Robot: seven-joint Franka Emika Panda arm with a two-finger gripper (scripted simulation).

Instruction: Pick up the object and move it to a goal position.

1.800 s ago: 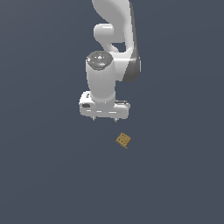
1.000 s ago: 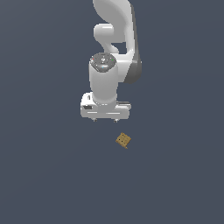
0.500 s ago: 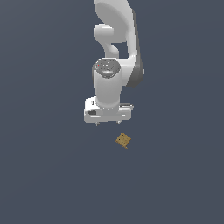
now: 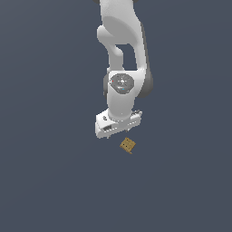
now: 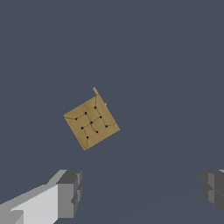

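Observation:
The object is a tiny tan-brown squarish block with a faint dark grid, lying on the dark grey floor. In the wrist view the object sits turned at an angle, ahead of the fingers and not between them. My white gripper hovers just above it, slightly toward the exterior view's left. In the wrist view the gripper is open, its two grey fingertips set wide apart with only floor between them.
The white arm rises from the gripper to the top edge of the exterior view. A plain dark grey floor surrounds the block on all sides.
The gripper has dropped lower and shifted toward the exterior view's right, closer to the block, and its hand has twisted. The block has not moved.

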